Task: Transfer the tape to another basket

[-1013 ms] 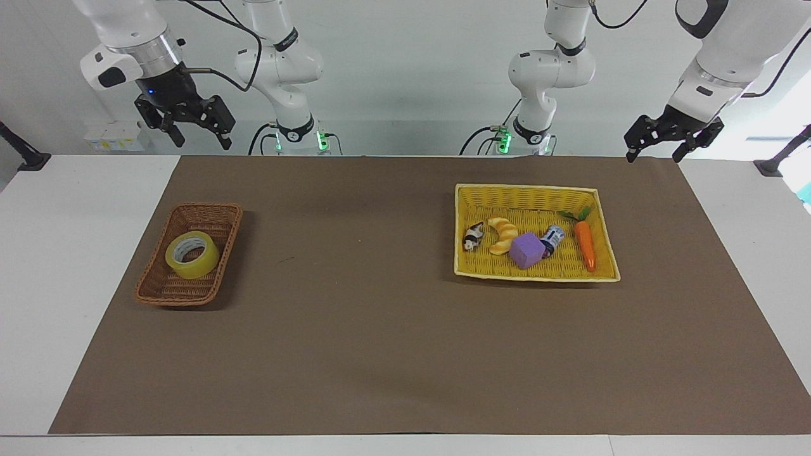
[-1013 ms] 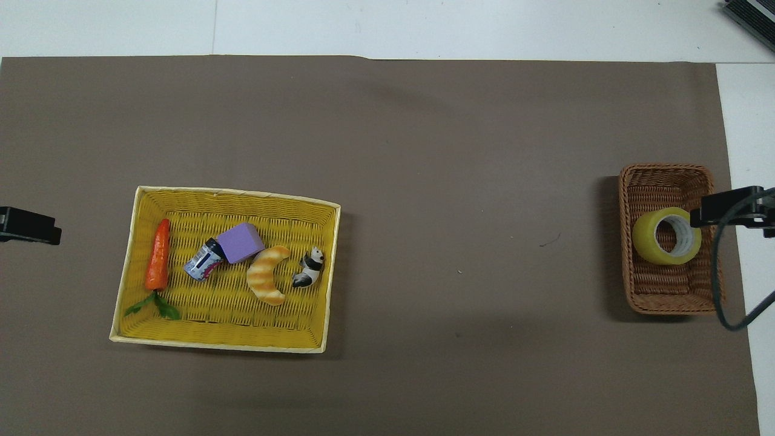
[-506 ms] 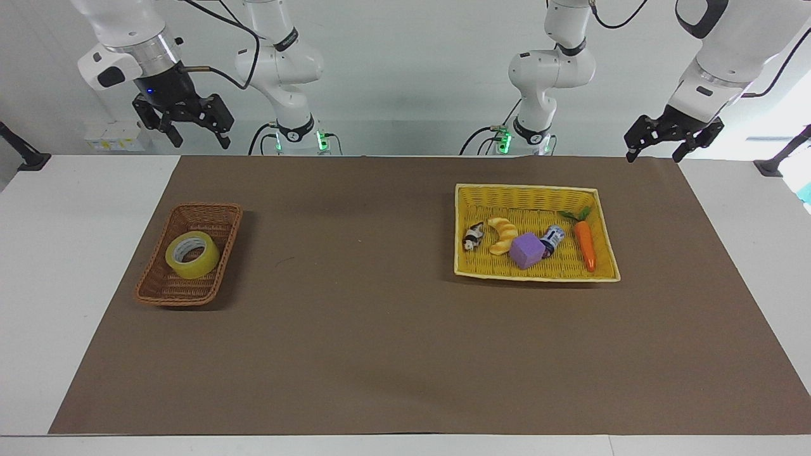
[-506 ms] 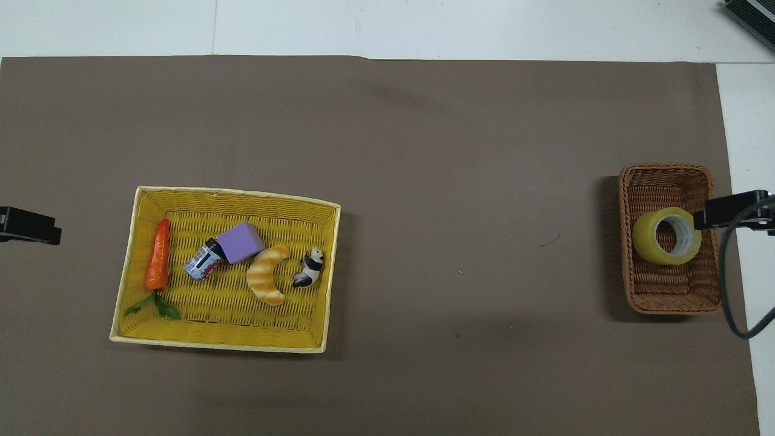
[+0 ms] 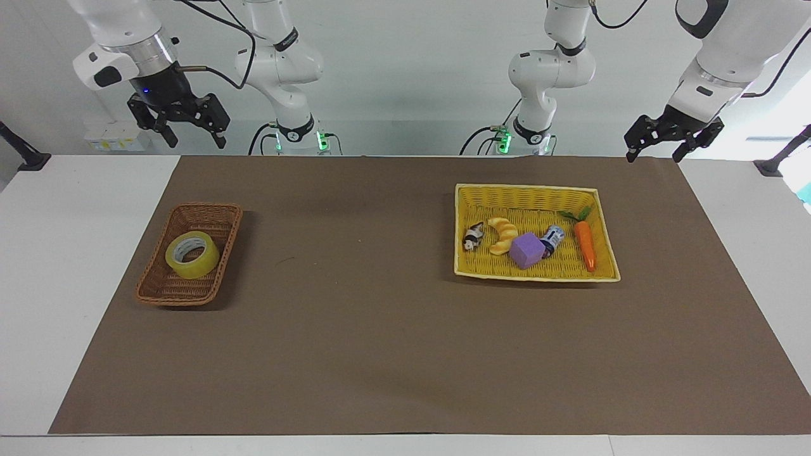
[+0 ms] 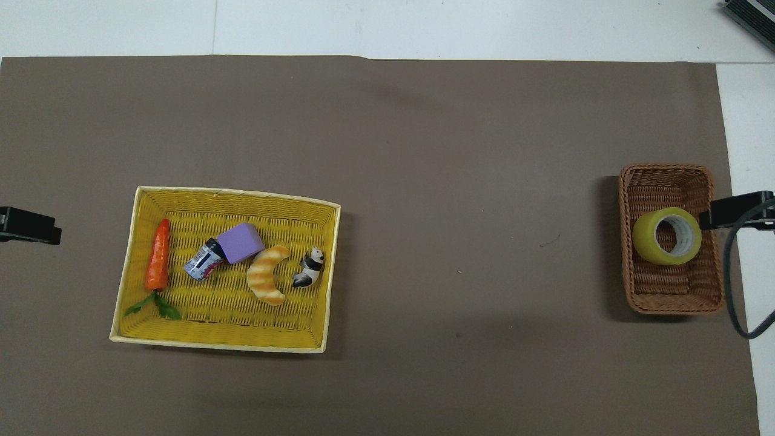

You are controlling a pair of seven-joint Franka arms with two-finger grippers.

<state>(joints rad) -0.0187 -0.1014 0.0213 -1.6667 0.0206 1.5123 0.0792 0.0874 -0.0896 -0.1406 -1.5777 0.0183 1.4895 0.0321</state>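
Observation:
The yellow tape roll point(image 5: 192, 254) lies in the small brown wicker basket point(image 5: 166, 292) at the right arm's end of the table. It also shows in the overhead view point(image 6: 666, 235), inside the brown basket point(image 6: 665, 180). My right gripper point(image 5: 193, 134) is open and empty, raised high, well clear of the tape. In the overhead view its tip point(image 6: 735, 209) is over the basket's outer rim. My left gripper point(image 5: 656, 151) is open and empty, waiting raised over the mat's edge at the left arm's end, and shows in the overhead view point(image 6: 27, 225).
A large yellow tray basket point(image 5: 526, 192) toward the left arm's end holds a purple cube point(image 5: 527, 250), carrot point(image 5: 585, 246), croissant point(image 5: 502, 235), small can point(image 5: 552, 239) and panda figure point(image 5: 472, 238). A brown mat point(image 5: 355, 329) covers the table.
My right gripper has barely moved, drifting only very slightly outward toward the right arm's end, away from the tape. The tape, baskets and left arm have not moved.

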